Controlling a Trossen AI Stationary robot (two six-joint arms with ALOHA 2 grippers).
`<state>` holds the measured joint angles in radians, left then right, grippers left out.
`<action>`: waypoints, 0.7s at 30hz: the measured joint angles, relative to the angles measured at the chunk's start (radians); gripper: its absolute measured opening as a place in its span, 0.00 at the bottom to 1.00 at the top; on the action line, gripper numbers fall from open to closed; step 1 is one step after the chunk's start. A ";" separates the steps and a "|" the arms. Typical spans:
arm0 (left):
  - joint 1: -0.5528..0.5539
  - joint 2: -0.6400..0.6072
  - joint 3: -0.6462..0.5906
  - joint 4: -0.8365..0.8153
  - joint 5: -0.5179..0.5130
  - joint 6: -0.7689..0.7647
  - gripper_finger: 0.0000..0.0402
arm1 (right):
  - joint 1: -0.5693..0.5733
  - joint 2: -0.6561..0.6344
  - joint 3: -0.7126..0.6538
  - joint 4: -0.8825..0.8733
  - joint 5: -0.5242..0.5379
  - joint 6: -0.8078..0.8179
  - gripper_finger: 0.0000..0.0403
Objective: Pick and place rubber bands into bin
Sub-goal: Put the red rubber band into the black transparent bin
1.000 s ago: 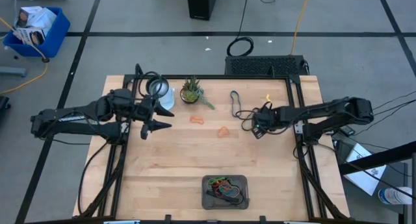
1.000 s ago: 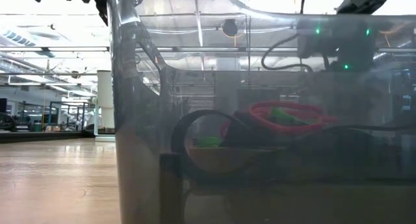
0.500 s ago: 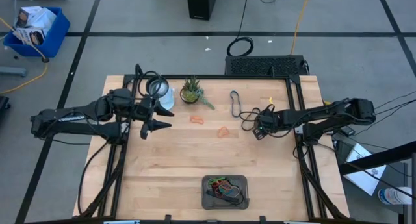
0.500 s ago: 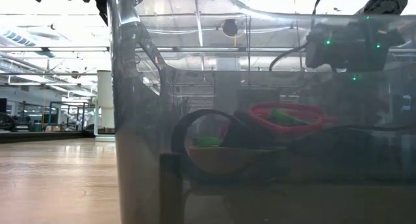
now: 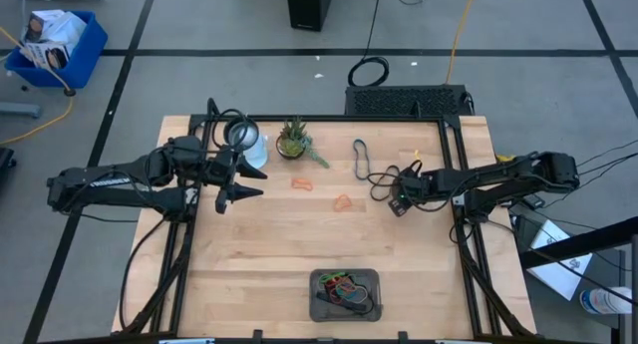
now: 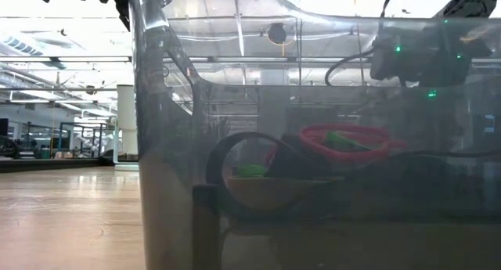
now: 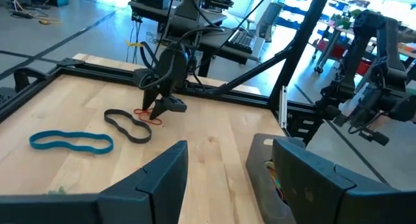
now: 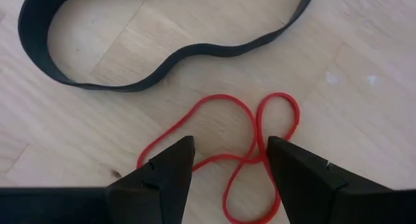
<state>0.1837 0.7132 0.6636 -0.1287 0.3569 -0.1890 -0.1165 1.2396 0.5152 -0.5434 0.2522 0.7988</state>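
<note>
The dark grey bin (image 5: 345, 292) sits near the table's front edge with several coloured rubber bands in it; the low view looks through its wall (image 6: 235, 145). My right gripper (image 8: 231, 160) is open just above the table, its fingers on either side of a thin red band (image 8: 250, 130). I cannot tell whether they touch it. A wavy black band (image 8: 162, 55) lies flat beside it. The left wrist view shows this gripper (image 7: 162, 106) over the red band (image 7: 147, 115). My left gripper (image 5: 239, 189) is open and empty at the table's left.
A blue band (image 7: 71, 141) lies toward the far edge, also in the high view (image 5: 360, 157). Two orange bands (image 5: 302, 183) (image 5: 343, 201) lie mid-table. A small plant (image 5: 294, 140) and a white object (image 5: 251, 151) stand at the far left. Black frame rails run along the table's sides.
My right gripper has come down a little toward the bands on the table, then kept nearly still. The bands have not moved.
</note>
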 joint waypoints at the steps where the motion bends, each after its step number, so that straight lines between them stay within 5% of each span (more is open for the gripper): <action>1: 0.000 0.000 0.000 0.000 0.000 -0.002 0.57 | 0.000 0.000 0.000 -0.002 0.000 0.011 0.47; 15: 0.000 0.000 0.000 0.000 0.000 -0.026 0.57 | 0.000 0.000 0.001 -0.026 0.004 0.077 0.03; 21: 0.000 0.000 0.000 -0.001 0.000 -0.026 0.57 | 0.024 -0.070 -0.003 0.117 -0.113 0.047 0.01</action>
<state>0.1837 0.7132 0.6636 -0.1299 0.3569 -0.2150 -0.0929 1.1700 0.5119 -0.4260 0.1393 0.8456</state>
